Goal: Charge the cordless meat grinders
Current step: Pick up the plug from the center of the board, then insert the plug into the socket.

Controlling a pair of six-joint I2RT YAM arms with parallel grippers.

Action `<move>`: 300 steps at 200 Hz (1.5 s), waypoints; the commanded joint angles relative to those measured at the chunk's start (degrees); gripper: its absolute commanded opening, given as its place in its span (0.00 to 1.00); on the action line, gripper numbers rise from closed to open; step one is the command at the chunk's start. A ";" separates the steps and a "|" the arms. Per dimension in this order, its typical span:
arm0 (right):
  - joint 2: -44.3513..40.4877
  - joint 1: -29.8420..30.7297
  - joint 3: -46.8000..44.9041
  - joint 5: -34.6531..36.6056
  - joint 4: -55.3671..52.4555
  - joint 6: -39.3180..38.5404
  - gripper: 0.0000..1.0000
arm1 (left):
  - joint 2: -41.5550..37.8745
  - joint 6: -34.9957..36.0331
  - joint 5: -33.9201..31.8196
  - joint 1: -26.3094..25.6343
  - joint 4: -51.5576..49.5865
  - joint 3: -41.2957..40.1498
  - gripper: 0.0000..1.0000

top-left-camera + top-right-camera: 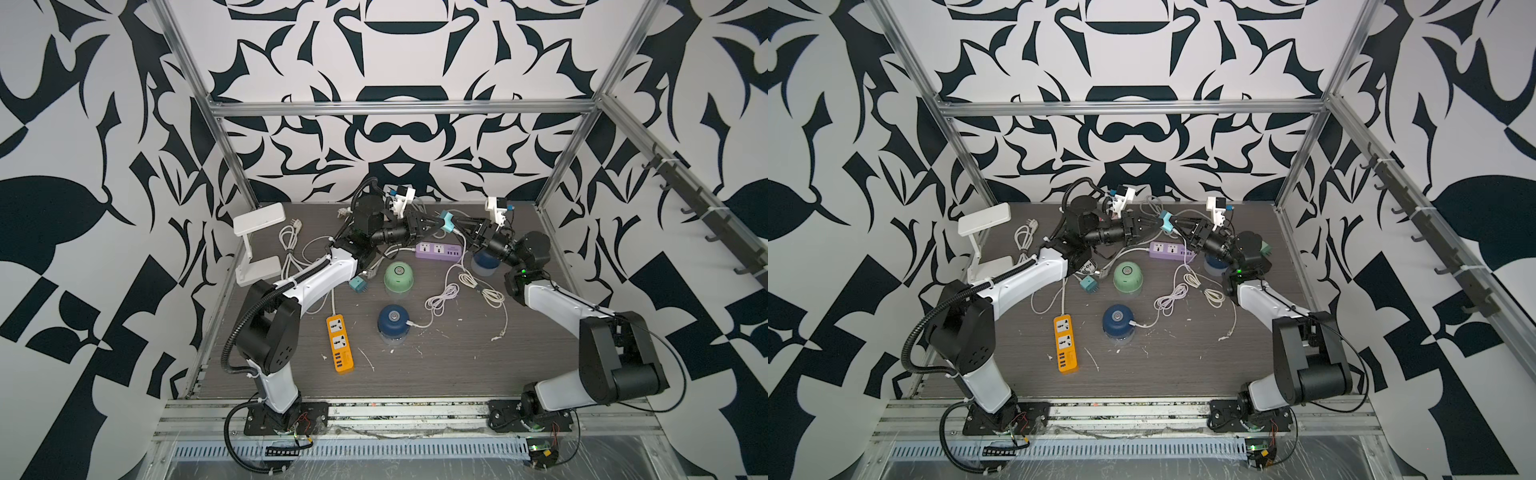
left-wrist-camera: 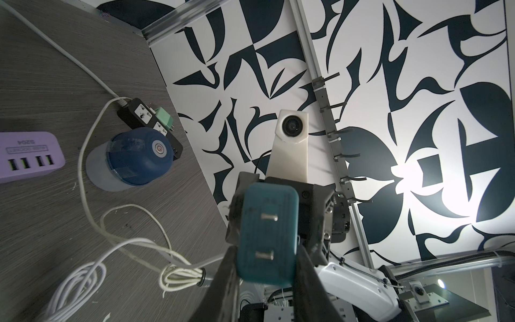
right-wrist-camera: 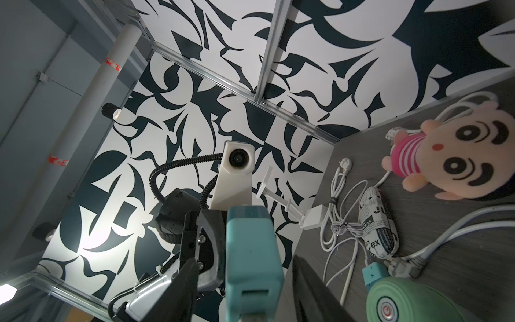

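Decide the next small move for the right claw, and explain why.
Probably close the right claw. Its jaws stand open with gaps either side of the teal plug adapter, while the left claw pinches that adapter in mid-air, so the left one seems to carry it alone.

Three grinders (image 1: 398, 277) (image 1: 393, 320) (image 1: 482, 264), three power strips (image 1: 340, 344) (image 1: 439, 250) (image 2: 131, 110), three plug adapters (image 1: 448, 220) (image 1: 356, 284) (image 2: 164, 117)

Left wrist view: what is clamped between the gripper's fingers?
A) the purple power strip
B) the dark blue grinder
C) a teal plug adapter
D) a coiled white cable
C: the teal plug adapter sits between the fingers of the left gripper, both metal prongs toward the camera; the dark blue grinder and purple power strip lie well away from it.
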 commanded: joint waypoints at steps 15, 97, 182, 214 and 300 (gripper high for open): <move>-1.04 1.27 0.51 0.03 3.77 -0.68 0.40 | -0.74 -0.81 -0.04 0.27 3.55 -0.82 0.00; -2.15 0.01 4.09 -3.49 -9.16 -6.89 0.00 | -4.19 1.11 -2.62 2.28 -2.23 -3.53 0.54; 4.89 4.63 40.28 32.84 -106.24 -71.28 0.00 | -21.15 23.92 -23.67 5.19 -36.15 -11.48 0.70; 16.13 10.54 53.81 43.34 -117.21 -78.60 0.00 | -25.74 26.57 -27.03 5.18 -37.40 -16.89 0.70; 35.03 16.73 73.16 58.61 -124.39 -100.14 0.00 | -38.12 26.93 -28.21 5.17 -26.22 -33.69 0.70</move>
